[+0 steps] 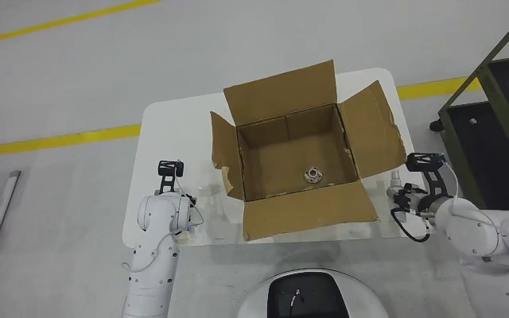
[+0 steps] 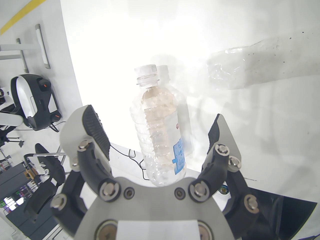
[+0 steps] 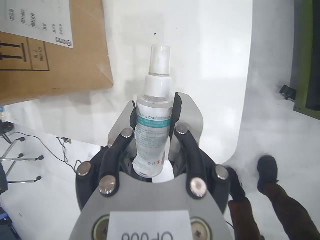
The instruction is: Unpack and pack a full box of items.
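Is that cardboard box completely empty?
No, a small round part lies on the floor of the open cardboard box.

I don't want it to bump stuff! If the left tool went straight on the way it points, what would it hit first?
Probably the clear water bottle, lying on the white table between the fingers of the open left tool. How far, I cannot tell.

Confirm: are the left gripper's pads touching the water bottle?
Apart. The left wrist view shows the left gripper open, with bare table visible between each of its pads and the water bottle between them.
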Motion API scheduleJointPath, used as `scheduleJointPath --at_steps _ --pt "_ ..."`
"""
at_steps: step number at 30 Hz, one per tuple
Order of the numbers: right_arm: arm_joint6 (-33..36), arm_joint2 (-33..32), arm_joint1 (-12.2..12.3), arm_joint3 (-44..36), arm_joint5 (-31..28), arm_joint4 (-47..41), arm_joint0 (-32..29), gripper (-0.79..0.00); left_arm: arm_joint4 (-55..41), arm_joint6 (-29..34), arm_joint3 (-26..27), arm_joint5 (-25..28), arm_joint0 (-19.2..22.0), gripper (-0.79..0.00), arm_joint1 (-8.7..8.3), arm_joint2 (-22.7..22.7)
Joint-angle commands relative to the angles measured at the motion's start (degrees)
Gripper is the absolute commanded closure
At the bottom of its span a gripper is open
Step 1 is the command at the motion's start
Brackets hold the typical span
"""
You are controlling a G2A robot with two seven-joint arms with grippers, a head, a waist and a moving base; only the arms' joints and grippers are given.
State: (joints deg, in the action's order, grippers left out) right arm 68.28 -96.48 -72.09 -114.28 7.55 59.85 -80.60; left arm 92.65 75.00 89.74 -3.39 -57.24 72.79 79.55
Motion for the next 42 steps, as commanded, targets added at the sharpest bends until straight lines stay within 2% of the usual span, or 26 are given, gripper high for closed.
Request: scheduleJointPath --at_steps 1,21,23,24,25,26,29,30,32,35,36,37,42 --pt "0.2 0.7 0.1 0.7 0.1 0.9 0.3 0.0 0.0 0.0 0.0 0.0 0.0 -0.785 0.0 0.0" --pt "0.5 4.5 0.9 8.0 -2.6 4.5 3.7 0.0 0.0 0.0 0.0 0.0 0.0 -0.785 0.0 0.0" --pt "0.6 5.1 1.0 8.6 -2.6 4.8 4.2 -0.055 0.0 0.0 0.0 0.0 0.0 -0.785 0.0 0.0" --pt "0.6 5.3 1.0 8.8 -2.6 4.9 4.5 -0.206 0.0 0.0 0.0 0.0 0.0 -0.785 0.0 0.0" --pt "0.6 5.4 1.0 9.2 -2.5 4.8 4.8 -0.268 0.0 0.0 0.0 0.0 0.0 -0.785 0.0 0.0" --pt "0.6 5.5 1.1 9.5 -2.6 4.8 5.0 -0.317 0.0 0.0 0.0 0.0 0.0 -0.785 0.0 0.0" --pt "1.0 5.9 1.1 9.8 -2.5 4.6 5.7 -0.391 0.0 0.0 0.0 0.0 0.0 -0.785 0.0 0.0" --pt "1.1 5.9 1.2 9.9 -2.6 4.6 5.9 -0.449 0.0 0.0 0.0 0.0 0.0 -0.785 0.0 0.0" --pt "1.2 5.8 1.3 10.1 -2.7 4.6 6.1 -0.659 0.0 0.0 0.0 0.0 0.0 -0.785 0.0 0.0" --pt "1.5 5.4 1.4 9.5 -2.5 4.2 6.5 -0.696 0.0 0.0 0.0 0.0 0.0 -0.785 0.0 0.0" --pt "1.6 5.2 1.4 8.9 -2.3 3.8 6.5 -0.767 0.0 0.0 0.0 0.0 0.0 -0.785 0.0 0.0" --pt "1.8 4.9 1.5 8.2 -1.9 3.4 6.5 -0.785 0.0 0.0 0.0 0.0 0.0 -0.785 0.0 0.0" --pt "3.3 1.2 1.9 2.7 0.6 2.3 6.1 -0.785 0.0 0.0 0.0 0.0 0.0 -0.785 0.0 0.0"
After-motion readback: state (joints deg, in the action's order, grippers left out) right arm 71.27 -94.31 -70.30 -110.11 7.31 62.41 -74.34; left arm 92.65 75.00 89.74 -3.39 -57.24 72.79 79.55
